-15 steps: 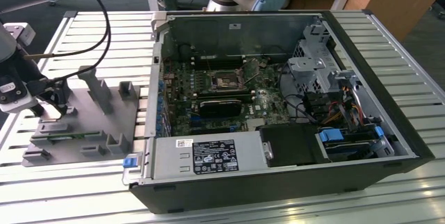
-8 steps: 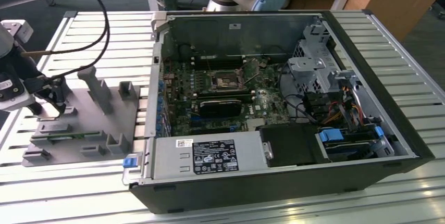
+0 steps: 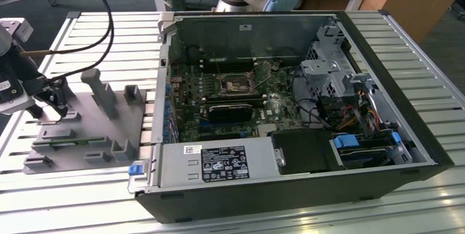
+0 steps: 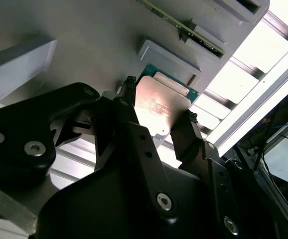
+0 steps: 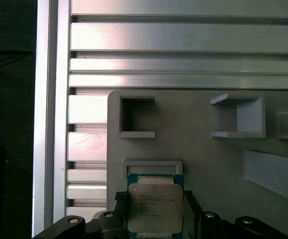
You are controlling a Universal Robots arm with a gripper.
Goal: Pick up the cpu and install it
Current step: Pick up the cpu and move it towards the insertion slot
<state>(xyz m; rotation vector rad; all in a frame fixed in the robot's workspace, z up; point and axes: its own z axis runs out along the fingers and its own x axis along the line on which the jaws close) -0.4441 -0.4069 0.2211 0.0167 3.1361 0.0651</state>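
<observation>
In the exterior view, we see the gripper [image 3: 58,109] down low over the grey fixture [image 3: 95,130] at that view's left, on the slatted table [image 3: 109,32]. The open case [image 3: 291,201] lies beside the fixture, and its socket [image 3: 236,86] is well apart from the gripper.

In the second wrist view, the cpu [image 4: 161,107] lies flat in a shallow seat of the fixture, with its silvery top facing up. The black fingers [image 4: 181,137] stand at two opposite edges of it. We see no gap on either side, so we judge that they are pinching the cpu rather than standing spread.

In the first wrist view, the cpu [image 5: 154,204] has one edge against the seat's low wall, near a corner of the fixture. The fingers flank it evenly.

We take the step in hand to be the pickup, with the cpu gripped but not lifted. To do it well, we would keep the hold centred and square on the two edges, squeeze lightly, and keep the chip level so it does not catch on the seat wall.
</observation>
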